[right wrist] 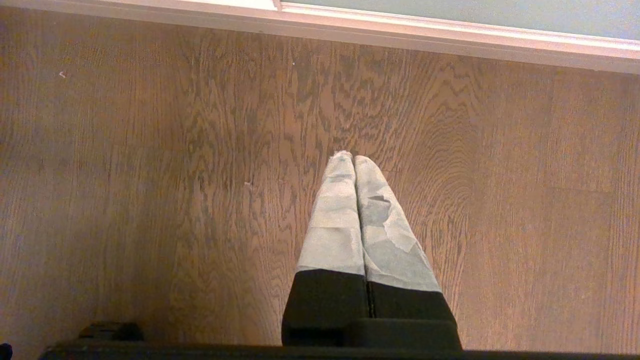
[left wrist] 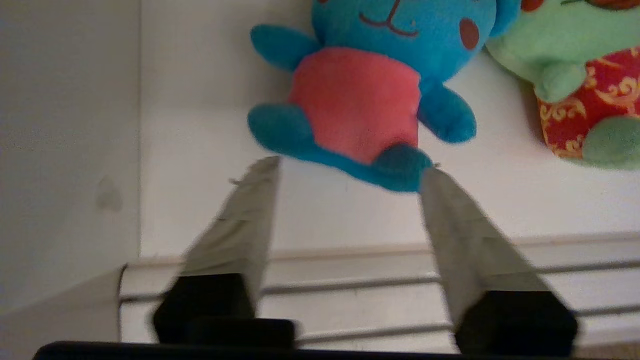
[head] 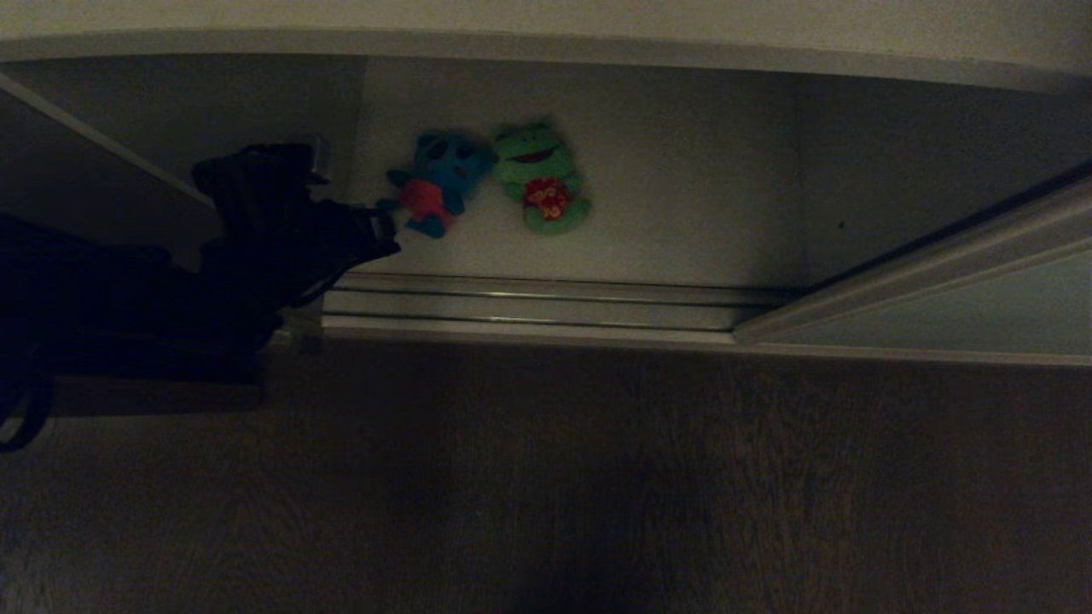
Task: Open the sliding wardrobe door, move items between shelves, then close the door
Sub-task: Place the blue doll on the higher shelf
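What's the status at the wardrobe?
Left tool open at blue plush toy, holding nothing. Right tool shut over floor. Frog beside it. Nothing blocking.

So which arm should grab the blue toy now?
The left. Its hand is open right in front of the blue toy on the shelf. The right hand is shut, pointing at the wooden floor.

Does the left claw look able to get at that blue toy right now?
Probably yes. The left claw is open just short of the blue toy, its tips on either side of the toy's feet, with only bare shelf between. The frog beside it sits clear of the claw.
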`<state>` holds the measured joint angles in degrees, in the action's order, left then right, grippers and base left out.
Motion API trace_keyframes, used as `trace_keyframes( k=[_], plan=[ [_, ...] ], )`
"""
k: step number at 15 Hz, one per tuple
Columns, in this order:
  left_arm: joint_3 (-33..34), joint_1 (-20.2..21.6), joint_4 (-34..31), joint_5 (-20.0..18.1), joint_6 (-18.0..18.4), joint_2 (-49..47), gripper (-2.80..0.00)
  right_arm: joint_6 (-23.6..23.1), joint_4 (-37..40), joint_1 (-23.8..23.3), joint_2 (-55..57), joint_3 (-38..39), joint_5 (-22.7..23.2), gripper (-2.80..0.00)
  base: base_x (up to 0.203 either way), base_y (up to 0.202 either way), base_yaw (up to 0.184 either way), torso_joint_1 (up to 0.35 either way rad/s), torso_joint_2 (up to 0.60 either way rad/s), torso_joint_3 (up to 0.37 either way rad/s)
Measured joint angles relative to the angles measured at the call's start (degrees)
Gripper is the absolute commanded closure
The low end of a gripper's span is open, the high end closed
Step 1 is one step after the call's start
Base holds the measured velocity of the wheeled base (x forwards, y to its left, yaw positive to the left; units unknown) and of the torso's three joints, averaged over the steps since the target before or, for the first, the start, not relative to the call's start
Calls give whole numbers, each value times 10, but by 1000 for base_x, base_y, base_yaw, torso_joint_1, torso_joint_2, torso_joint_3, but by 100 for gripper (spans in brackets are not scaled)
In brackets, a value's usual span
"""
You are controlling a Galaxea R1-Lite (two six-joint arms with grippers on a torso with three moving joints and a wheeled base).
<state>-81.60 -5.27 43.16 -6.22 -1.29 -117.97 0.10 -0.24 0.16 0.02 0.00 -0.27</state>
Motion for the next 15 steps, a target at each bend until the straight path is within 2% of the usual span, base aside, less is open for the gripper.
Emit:
trace_keyframes(
  k=[7,15],
  plan=[
    [-101,-7,-6,-1,-5,-89,-280,0,0,0,0,0,0,0,0,0,0,0,0,0],
    [-154,-13,3,1,-3,-158,-280,0,0,0,0,0,0,0,0,0,0,0,0,0]
  ],
)
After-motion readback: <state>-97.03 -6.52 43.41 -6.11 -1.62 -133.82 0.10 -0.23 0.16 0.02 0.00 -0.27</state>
